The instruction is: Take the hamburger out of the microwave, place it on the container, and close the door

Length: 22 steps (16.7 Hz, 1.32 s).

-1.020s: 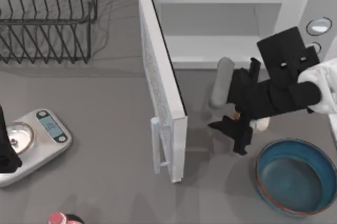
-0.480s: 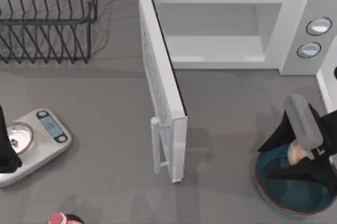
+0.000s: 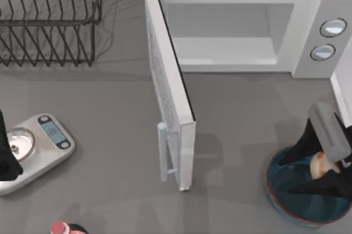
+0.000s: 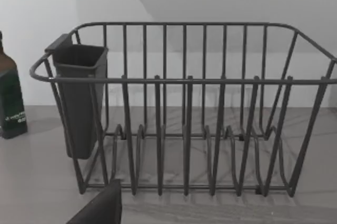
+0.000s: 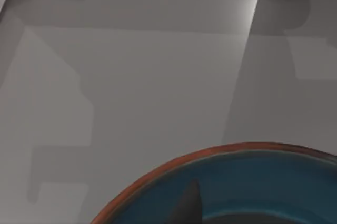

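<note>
The burger (image 3: 318, 163) is held between the dark fingers of the right gripper (image 3: 319, 168), over the blue bowl (image 3: 286, 201) at the table's right edge — whether it rests on the bowl's floor cannot be told. The microwave (image 3: 300, 36) cavity stands empty, so removal is judged done; release and the closing of the door (image 3: 171, 99), which stands wide open, remain. The right arm reaches in from the right. The left gripper (image 3: 6, 157) is parked beside the scale (image 3: 47, 140), its state not discernible.
</note>
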Available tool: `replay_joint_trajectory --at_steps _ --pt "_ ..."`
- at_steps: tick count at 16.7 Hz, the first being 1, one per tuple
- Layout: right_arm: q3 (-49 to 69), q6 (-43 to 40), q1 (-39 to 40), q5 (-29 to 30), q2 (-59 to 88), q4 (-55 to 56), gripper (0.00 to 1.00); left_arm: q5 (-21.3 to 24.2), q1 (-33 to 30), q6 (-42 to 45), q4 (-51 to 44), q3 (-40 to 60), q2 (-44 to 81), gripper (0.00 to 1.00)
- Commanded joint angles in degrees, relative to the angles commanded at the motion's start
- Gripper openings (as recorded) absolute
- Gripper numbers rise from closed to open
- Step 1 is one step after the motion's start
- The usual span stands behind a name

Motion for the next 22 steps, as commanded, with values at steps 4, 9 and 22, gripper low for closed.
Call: replay_joint_trajectory --at_steps 4,9,22 --pt "-0.3 0.9 0.5 -0.2 0.1 1.9 0.0 0.0 0.0 0.0 0.0 0.0 0.0 1.0" --pt "-1.8 4.2 2.4 -0.7 0.7 8.6 0.0 0.0 0.0 0.0 0.0 0.0 0.0 1.0" --pt "-6.1 9.4 5.2 -0.2 4.3 18.0 0.0 0.0 0.0 0.0 0.0 0.0 0.0 1.0"
